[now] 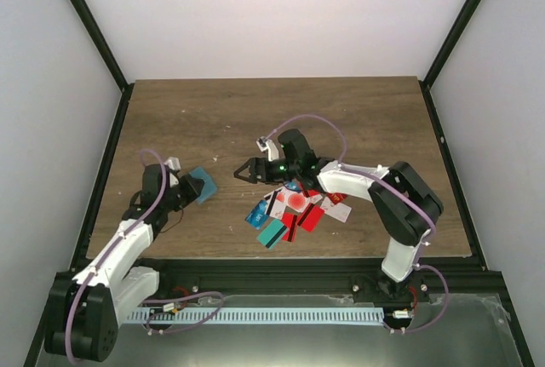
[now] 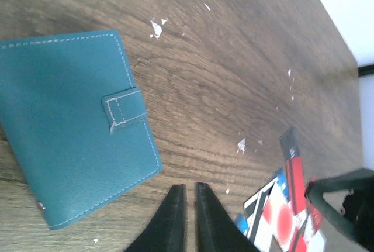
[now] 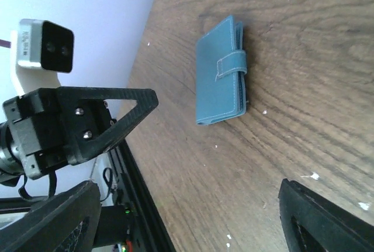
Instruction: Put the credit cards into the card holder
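Where the card holder (image 1: pixel 203 186) lies, on the left half of the wooden table (image 1: pixel 255 116), it is shut flat, its teal-blue stitched cover facing up and its strap tab (image 2: pixel 124 109) folded across the front.

The left gripper (image 1: pixel 183 189) sits low at the holder's near-left side. Seen from the left wrist, its two black fingers (image 2: pixel 169 220) are pressed almost together with nothing pinched between them. The holder lies to the left of and beyond their tips there. Its nearest corner is just beside them but apart, with a strip of bare wood between.

The right gripper (image 1: pixel 245 169) hangs to the right of the holder, over bare table. Its fingers (image 3: pixel 61 223) are spread wide and hold nothing. In the right wrist view the holder lies ahead of the open jaws, well apart from them, with the left gripper's black frame at the left edge of that view.

Farther right, near the table's front edge, the credit cards (image 1: pixel 294 207) lie in an overlapping heap of red, teal-green, blue and white beneath the right forearm. One white card (image 1: pixel 299 200) bears a red circle. The heap is well apart from the holder.
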Controlling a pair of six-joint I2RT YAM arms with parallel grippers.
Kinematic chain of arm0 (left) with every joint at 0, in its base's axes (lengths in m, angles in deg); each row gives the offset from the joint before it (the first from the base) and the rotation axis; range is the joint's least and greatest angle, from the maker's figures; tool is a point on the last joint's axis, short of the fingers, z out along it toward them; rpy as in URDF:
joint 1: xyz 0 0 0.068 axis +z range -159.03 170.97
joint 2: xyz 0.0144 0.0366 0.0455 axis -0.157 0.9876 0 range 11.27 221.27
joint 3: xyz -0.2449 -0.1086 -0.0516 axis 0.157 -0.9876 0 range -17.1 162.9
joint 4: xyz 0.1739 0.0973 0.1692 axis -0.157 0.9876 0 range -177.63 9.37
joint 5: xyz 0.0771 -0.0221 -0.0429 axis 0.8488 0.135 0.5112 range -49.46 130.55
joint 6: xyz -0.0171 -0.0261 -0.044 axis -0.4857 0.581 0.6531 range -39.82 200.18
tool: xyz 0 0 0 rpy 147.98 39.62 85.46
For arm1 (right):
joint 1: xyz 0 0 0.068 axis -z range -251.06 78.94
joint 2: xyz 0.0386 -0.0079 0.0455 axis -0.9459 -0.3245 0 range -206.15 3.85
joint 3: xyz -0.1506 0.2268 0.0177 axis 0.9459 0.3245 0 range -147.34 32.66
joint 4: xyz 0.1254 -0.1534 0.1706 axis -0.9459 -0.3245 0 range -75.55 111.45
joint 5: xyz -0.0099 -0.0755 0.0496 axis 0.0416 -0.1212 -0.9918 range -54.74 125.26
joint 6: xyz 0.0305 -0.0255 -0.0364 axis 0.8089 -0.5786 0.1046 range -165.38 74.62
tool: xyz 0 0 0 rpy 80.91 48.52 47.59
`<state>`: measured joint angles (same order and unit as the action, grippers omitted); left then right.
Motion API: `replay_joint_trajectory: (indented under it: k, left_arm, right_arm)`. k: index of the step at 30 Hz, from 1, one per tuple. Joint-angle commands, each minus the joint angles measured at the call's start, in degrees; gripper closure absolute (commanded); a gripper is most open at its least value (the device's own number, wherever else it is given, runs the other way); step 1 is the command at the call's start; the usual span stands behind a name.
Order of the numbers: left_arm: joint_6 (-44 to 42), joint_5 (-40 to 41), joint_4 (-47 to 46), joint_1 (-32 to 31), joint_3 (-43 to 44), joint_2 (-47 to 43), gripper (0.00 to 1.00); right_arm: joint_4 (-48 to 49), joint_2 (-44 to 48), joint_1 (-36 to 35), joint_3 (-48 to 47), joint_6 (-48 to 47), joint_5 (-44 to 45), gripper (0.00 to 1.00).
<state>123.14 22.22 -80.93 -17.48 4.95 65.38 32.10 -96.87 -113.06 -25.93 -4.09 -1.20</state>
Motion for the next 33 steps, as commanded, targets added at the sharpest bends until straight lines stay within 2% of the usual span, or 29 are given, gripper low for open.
replay_joint_trajectory:
  k: [1,2,5,7,9,13,20,23,27,33]
  left_arm:
    - [-1.6,4.0,6.2,-0.3,3.0,-2.9,0.83]
    - [-1.8,7.1,8.4,-0.3,3.6,-3.4,0.72]
    - [-2.4,15.9,12.8,-0.3,4.7,-3.6,0.54]
    - [-2.7,19.0,13.4,-0.3,5.1,-2.5,0.48]
    - [-2.7,19.9,12.9,0.0,5.3,-0.3,0.47]
    - [-5.7,19.1,10.5,0.2,6.2,5.6,0.52]
    - [-8.4,20.0,9.2,0.9,7.6,14.1,0.74]
    - [-9.0,19.8,8.7,1.1,7.5,16.1,0.80]
    - [-9.0,17.8,7.3,1.3,6.8,18.3,0.83]
    - [-9.1,16.6,6.4,1.2,6.0,20.2,0.86]
  right_arm:
    - [4.7,-3.8,-0.8,-1.2,6.4,-4.1,0.15]
    - [3.2,-5.2,-1.0,-2.7,5.9,-3.7,0.15]
    - [-1.8,-10.1,-1.9,-8.9,3.8,-2.4,0.15]
    - [-4.9,-13.8,-2.4,-12.6,2.6,-1.6,0.15]
    - [-7.2,-16.6,-2.7,-16.1,2.0,-0.9,0.15]
    - [-12.3,-22.3,-3.4,-23.3,1.7,-0.9,0.19]
    - [-20.5,-28.9,-5.9,-31.5,3.9,0.1,0.20]
    - [-20.7,-31.6,-6.2,-33.3,5.7,-2.1,0.20]
    - [-18.8,-34.3,-6.2,-34.9,7.7,-5.5,0.27]
    - [-16.3,-35.5,-6.1,-36.3,9.3,-8.1,0.46]
